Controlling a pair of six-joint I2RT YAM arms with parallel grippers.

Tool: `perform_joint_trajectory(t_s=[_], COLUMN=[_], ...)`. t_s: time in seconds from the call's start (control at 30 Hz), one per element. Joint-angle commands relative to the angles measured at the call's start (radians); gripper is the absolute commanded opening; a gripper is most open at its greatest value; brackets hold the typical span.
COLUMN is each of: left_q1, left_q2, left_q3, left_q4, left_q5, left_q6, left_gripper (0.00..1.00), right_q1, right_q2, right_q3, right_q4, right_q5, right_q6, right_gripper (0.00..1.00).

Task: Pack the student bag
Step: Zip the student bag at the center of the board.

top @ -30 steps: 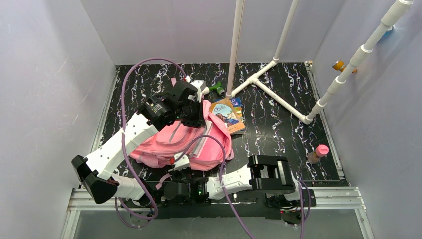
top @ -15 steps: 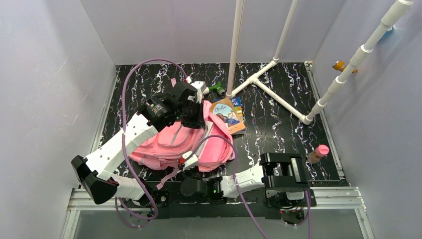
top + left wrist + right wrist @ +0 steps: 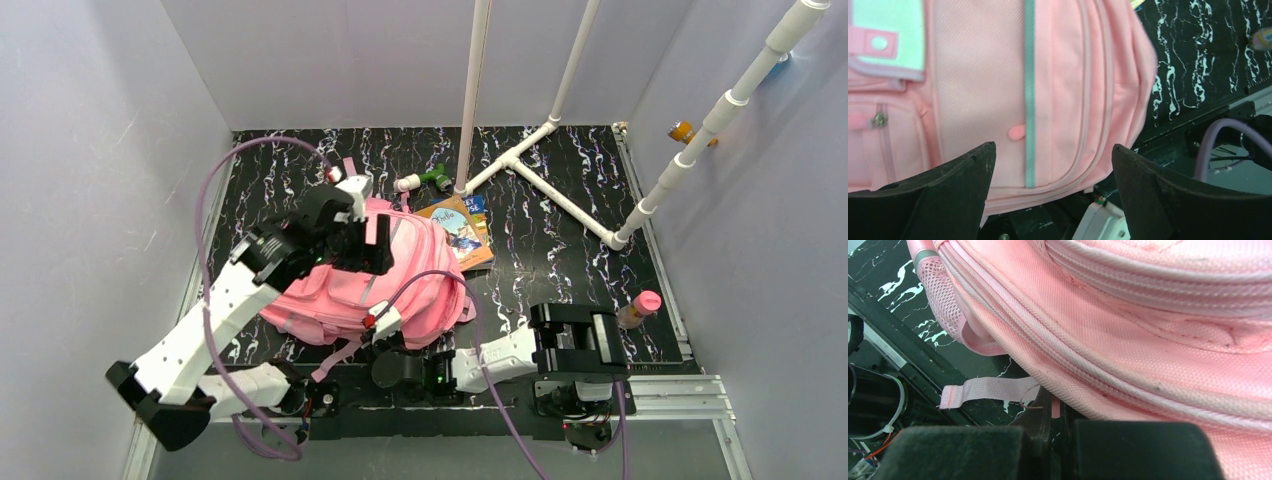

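Black marbled desk (image 3: 560,260), grey walls (image 3: 100,150) — student bag (image 3: 330,295) near the front edge; left gripper (image 3: 1053,147) released, right gripper (image 3: 1055,420) pinching its hem.

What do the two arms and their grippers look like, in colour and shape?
Both arms, left arm and right arm, have white links with black joints. A lilac cable loops along each. The left gripper and right gripper have broad black fingers.
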Motion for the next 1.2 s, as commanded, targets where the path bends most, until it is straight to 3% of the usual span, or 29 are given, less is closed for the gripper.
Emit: perform_joint_trajectory(t_s=[0.0, 0.23, 0.4, 0.57, 0.73, 1.0, 1.17], left_q1=[0.019, 0.021, 0.020, 0.022, 0.022, 0.032, 0.062], left_q2=[-0.172, -0.486, -0.609, -0.533, -0.462, -0.426, -0.354], left_q3=[-0.108, -0.392, -0.535, -0.600, -0.627, -0.691, -0.720], left_q4=[-0.097, -0.098, -0.021, 0.077, 0.047, 0.060, 0.085], left_q5=[-0.132, -0.233, -0.268, -0.298, -0.382, -0.455, -0.457], left_q6=[-0.084, -0.276, -0.364, -0.350, -0.381, -0.399, -0.399], left_gripper=[0.86, 0.75, 0.64, 0.61, 0.52, 0.56, 0.43], right_q1=[-0.018, -0.018, -0.021, -0.021, -0.021, -0.023, -0.034], right_q2=[-0.051, -0.102, -0.116, -0.109, -0.105, -0.224, -0.256], right_q3=[0.015, 0.005, -0.021, -0.011, 0.018, -0.066, -0.061], right_q4=[-0.029, -0.112, -0.113, -0.129, -0.244, -0.376, -0.540], right_q5=[0.024, -0.017, -0.040, -0.051, -0.051, -0.120, -0.173], right_q6=[0.015, 0.046, 0.065, 0.058, 0.086, 0.103, 0.086], right_gripper=[0.01, 0.01, 0.01, 0.01, 0.01, 0.01, 0.01])
